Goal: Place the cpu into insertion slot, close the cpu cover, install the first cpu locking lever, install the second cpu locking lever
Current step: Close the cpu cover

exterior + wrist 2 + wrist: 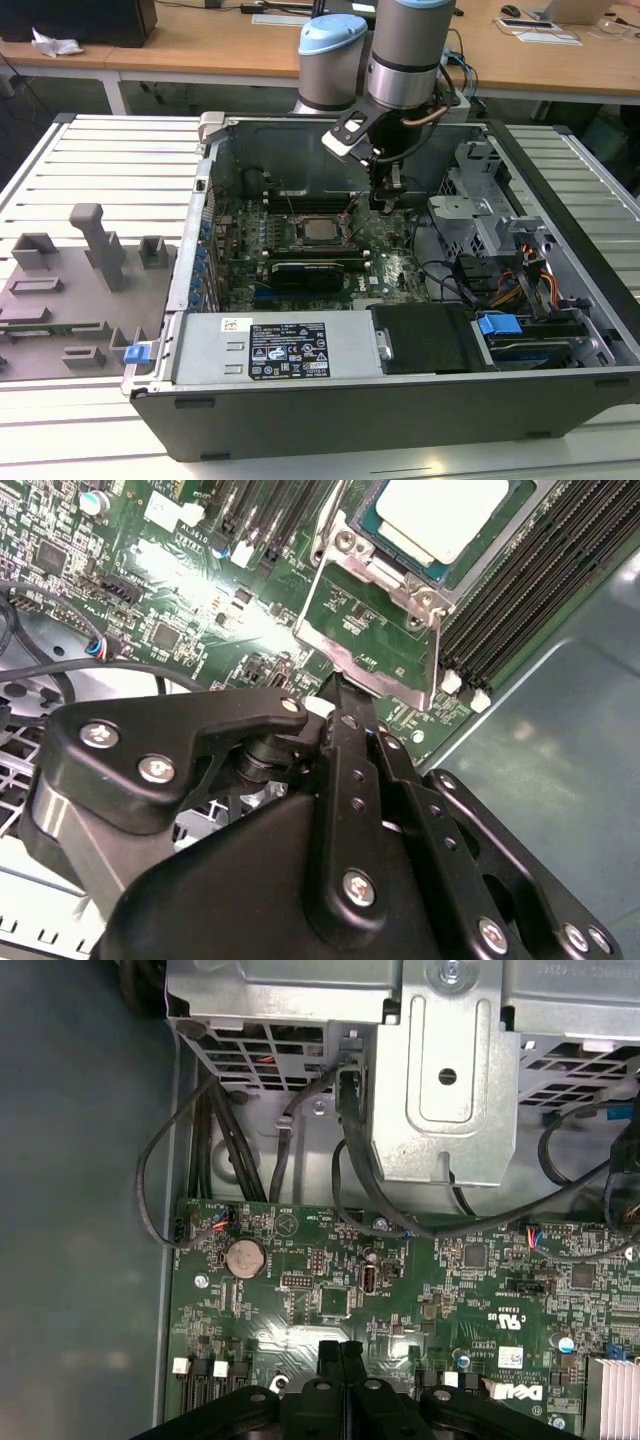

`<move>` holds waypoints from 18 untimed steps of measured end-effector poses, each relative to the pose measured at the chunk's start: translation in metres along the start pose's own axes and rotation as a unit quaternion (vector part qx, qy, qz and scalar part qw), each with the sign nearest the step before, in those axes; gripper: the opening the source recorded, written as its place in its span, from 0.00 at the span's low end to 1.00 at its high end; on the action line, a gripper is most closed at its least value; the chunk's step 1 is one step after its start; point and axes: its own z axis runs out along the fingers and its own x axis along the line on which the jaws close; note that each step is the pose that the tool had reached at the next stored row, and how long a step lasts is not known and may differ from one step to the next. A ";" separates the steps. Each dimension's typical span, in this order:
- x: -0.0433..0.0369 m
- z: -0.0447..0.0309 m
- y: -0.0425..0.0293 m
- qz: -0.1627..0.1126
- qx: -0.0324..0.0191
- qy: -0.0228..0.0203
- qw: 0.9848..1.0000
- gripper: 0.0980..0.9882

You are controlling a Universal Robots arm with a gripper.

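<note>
Black metal gripper (385,203) on the grey robot arm hangs inside the open grey computer case (400,425), just beside the square dark insertion slot (350,544) with its metal rim. Its two fingers (328,1356) are pressed together with no gap between them. In the second wrist view their tips meet the free edge of the thin square silver metal cpu cover (432,652) with a cut-out centre; I cannot tell if they pinch it. This cover is swung open, away from the slot. The small flat square cpu (440,515) with a pale silver-grey top lies in the slot, uncovered.
</note>
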 end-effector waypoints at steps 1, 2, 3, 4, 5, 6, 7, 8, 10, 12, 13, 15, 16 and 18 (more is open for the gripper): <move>0.0000 0.0000 -0.0004 0.000 0.000 0.000 1.000 0.01; 0.0000 0.0000 -0.0007 0.000 0.000 0.000 1.000 0.01; 0.0001 0.0000 -0.0009 0.000 0.000 0.000 1.000 0.01; 0.0001 0.0000 -0.0011 0.000 0.000 0.000 1.000 0.01; 0.0001 -0.0001 -0.0015 0.000 0.000 0.000 1.000 0.01; 0.0001 0.0000 -0.0018 0.000 0.000 0.000 1.000 0.01; 0.0001 -0.0001 -0.0020 0.000 0.000 0.000 1.000 0.01; 0.0001 -0.0001 -0.0023 0.000 0.000 0.000 1.000 0.01; 0.0002 -0.0001 -0.0029 0.000 0.000 0.000 1.000 0.01; 0.0002 -0.0001 -0.0034 0.000 0.000 0.000 1.000 0.01; 0.0002 -0.0001 -0.0039 0.000 0.000 0.000 1.000 0.01; 0.0002 -0.0002 -0.0050 0.000 0.000 0.000 1.000 0.01; 0.0003 -0.0002 -0.0058 0.000 0.000 0.000 1.000 0.01; 0.0003 -0.0002 -0.0067 0.000 0.000 0.000 1.000 0.01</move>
